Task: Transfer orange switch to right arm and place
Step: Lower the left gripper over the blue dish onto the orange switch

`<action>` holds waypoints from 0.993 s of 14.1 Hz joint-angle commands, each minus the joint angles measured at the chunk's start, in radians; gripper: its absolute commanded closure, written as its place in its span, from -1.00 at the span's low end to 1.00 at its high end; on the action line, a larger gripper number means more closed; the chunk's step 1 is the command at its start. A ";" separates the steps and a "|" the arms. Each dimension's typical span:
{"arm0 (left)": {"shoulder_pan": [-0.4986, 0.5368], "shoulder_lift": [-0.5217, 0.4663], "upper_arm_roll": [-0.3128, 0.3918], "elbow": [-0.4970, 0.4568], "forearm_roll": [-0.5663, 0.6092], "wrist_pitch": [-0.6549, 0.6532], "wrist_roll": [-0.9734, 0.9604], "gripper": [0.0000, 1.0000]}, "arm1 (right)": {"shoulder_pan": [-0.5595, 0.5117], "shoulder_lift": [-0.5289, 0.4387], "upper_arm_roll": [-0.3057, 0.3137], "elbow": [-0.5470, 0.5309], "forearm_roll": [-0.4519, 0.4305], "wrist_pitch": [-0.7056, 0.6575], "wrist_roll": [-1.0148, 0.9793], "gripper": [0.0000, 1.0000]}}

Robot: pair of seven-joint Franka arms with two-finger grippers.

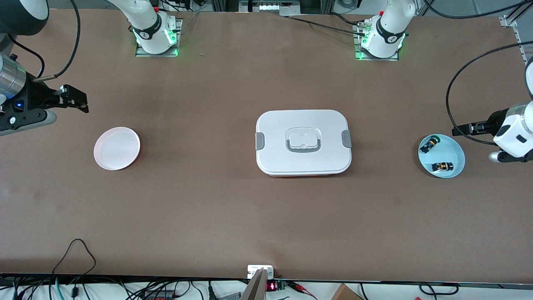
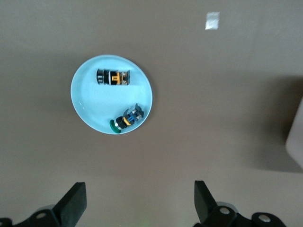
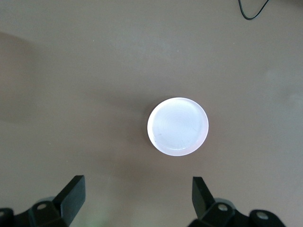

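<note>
The orange switch (image 1: pixel 442 166) (image 2: pixel 113 77) lies on its side in a light blue plate (image 1: pixel 454 154) (image 2: pixel 92 101) at the left arm's end of the table. A similar switch with a green cap (image 1: pixel 429 144) (image 2: pixel 125 119) lies in the same plate, farther from the front camera. My left gripper (image 1: pixel 457 131) (image 2: pixel 140 198) hangs open over the table just off the plate's edge and holds nothing. My right gripper (image 1: pixel 84 104) (image 3: pixel 137 194) hangs open and empty at the right arm's end of the table, near a pale pink plate (image 1: pixel 117 148) (image 3: pixel 178 126).
A white lidded box (image 1: pixel 303 143) with grey clasps and a handle sits in the middle of the table, between the two plates. Cables run along the table's front edge (image 1: pixel 75 250).
</note>
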 commanded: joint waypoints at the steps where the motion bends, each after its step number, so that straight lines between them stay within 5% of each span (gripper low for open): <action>1: 0.009 0.057 -0.004 -0.026 -0.013 0.054 0.028 -1.00 | -0.009 -0.005 0.007 0.005 0.000 0.000 0.014 -1.00; 8: 0.076 0.073 -0.001 -0.280 -0.010 0.556 0.147 -1.00 | -0.009 -0.005 0.006 0.004 0.009 0.000 0.014 -1.00; 14: 0.121 0.183 -0.001 -0.330 -0.010 0.838 0.172 -1.00 | -0.009 -0.005 0.006 0.005 0.009 0.000 0.014 -1.00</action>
